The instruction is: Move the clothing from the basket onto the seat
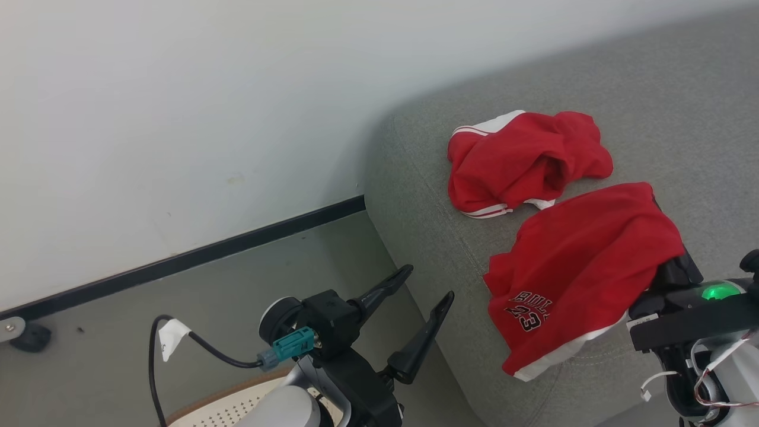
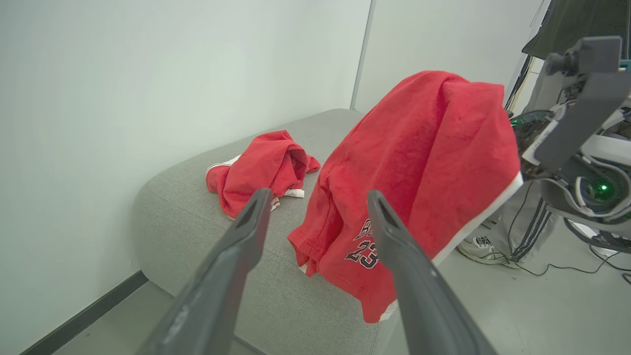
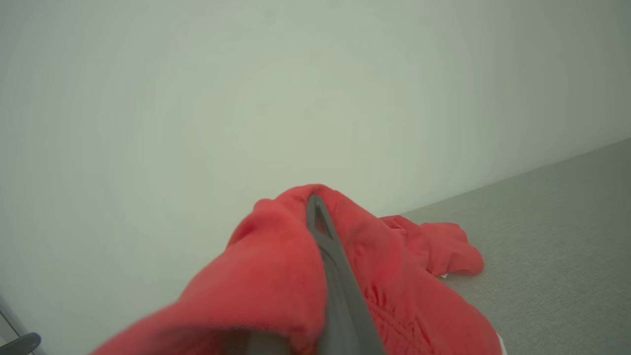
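Left claw (image 1: 427,282): wide apart, empty.
Right claw (image 3: 316,203): clamped on shorts (image 1: 581,261).
Shorts: hem toward seat's (image 1: 427,178) front edge; print "23".

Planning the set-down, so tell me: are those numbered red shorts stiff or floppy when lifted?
Probably floppy: the shorts drape and fold over the shut right gripper. Likely light, since one pinch holds them up. On the sofa they would probably crumple in a heap, like the other red garment.
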